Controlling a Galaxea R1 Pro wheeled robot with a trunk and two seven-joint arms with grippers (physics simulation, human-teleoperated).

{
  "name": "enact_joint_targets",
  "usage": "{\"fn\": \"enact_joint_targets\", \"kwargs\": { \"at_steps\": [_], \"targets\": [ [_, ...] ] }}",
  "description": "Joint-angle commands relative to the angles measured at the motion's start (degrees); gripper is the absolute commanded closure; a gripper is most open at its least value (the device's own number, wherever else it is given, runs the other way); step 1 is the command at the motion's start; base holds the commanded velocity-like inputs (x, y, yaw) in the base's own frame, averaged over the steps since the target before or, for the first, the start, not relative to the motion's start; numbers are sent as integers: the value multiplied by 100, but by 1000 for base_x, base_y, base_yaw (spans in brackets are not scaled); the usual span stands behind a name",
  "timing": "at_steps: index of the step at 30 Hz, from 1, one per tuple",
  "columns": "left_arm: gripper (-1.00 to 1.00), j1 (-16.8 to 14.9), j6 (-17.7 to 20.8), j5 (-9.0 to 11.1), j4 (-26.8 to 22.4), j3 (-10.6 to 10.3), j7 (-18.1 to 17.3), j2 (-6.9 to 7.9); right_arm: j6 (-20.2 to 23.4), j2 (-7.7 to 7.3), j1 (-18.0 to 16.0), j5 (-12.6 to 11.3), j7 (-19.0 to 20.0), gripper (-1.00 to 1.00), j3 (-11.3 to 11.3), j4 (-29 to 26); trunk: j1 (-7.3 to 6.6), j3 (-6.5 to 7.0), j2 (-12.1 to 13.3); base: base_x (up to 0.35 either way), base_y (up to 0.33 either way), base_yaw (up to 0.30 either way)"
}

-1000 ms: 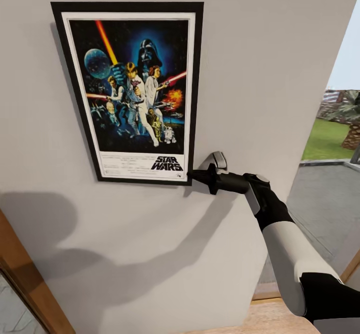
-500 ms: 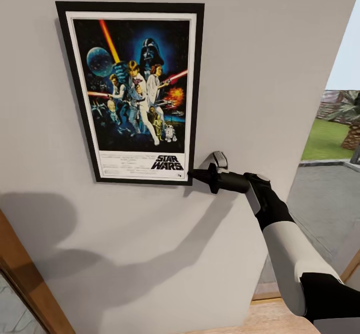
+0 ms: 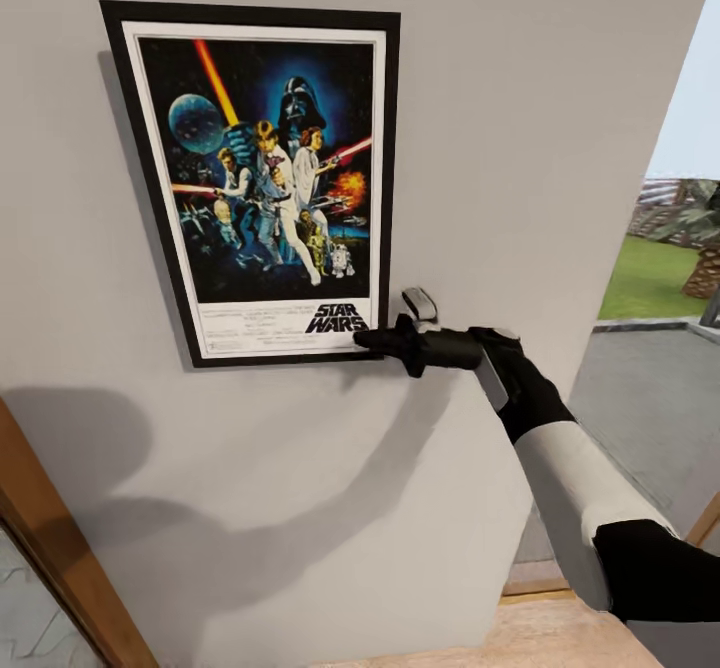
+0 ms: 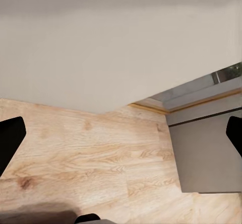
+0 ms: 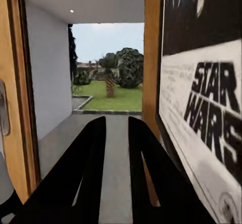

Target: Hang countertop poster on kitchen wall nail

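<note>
1 poster (image 3: 262, 183) hangs on the grey wall (image 3: 520, 98); right hand (image 3: 366, 339) nearly pressed together at its corner; left hand (image 4: 121, 133) spread over wooden floor (image 4: 85, 158).

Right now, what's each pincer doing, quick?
Left pincer: open, holding nothing, above wood floor.
Right pincer: fingers nearly together at the poster lower corner; grip cannot be told.

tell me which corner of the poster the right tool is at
The lower corner on the window side of the poster, next to the black STAR WARS title. The right tool overlaps only that corner; the other three are free.
</note>
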Motion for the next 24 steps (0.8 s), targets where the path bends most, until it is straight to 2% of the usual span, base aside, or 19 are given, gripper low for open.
{"fn": "enact_joint_targets", "kwargs": {
  "at_steps": [1, 19, 24],
  "targets": [
    [-100, -2, -31, 46, -11, -48, -2, 5, 143, -14, 405, 685, -180, -100, -936, 31, 1, -9, -12, -7, 0, 0],
    [-100, -2, -31, 46, -11, -48, -2, 5, 143, -14, 411, 688, -232, -100, -942, 32, 1, -9, -12, -2, -1, 0],
    [-100, -2, -31, 46, -7, -48, -2, 5, 148, -14, 413, 685, -233, -100, -943, 32, 1, -9, -12, -127, -115, 0]
  ]
}}
